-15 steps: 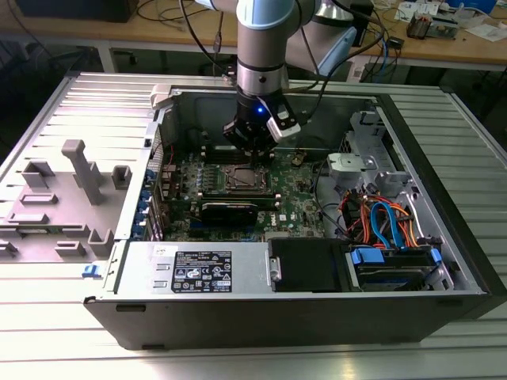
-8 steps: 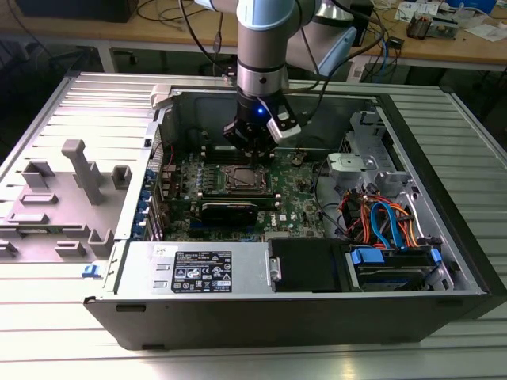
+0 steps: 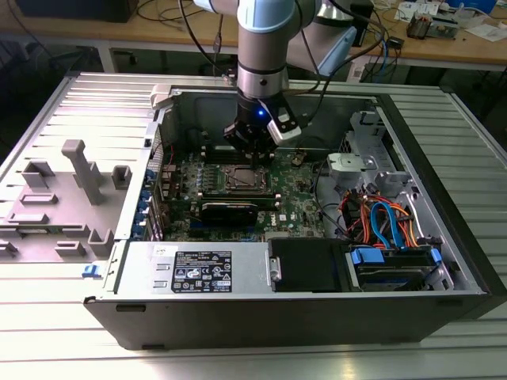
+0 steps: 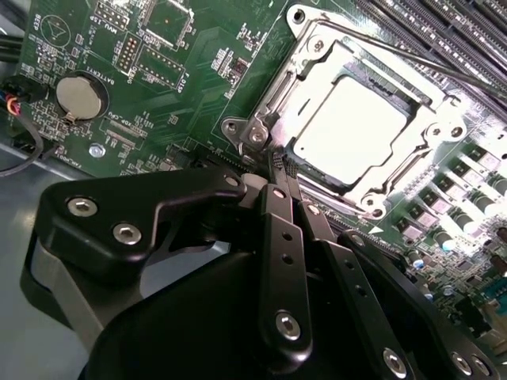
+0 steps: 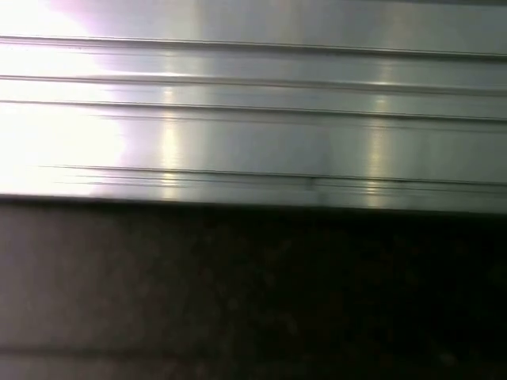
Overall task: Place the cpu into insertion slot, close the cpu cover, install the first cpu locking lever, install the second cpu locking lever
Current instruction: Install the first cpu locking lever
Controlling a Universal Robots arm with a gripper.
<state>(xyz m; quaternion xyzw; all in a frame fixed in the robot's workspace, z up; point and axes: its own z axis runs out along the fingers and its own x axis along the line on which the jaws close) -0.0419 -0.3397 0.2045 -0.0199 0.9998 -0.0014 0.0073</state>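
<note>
Gripper (image 4: 275, 162) fingers pressed together, tips at the corner of the cover (image 4: 428, 119) over the chip (image 4: 348, 131) — a slip could scrape the green board (image 4: 198, 87).

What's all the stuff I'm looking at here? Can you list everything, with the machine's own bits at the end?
computer case: one, grey-black, lying open on the ribbed metal table.
motherboard: one, green, inside the case.
cpu: one, silvery, seated in the socket.
cpu cover: one, silvery frame, lying around the cpu.
coin battery: one, silver, on the motherboard.
long card: one, black, beside the socket.
cables: several, orange, blue and red, at the exterior view's right.
grey fixtures: several, at the exterior view's left.
gripper: one, black, fingertips together at the cover's corner.
</note>
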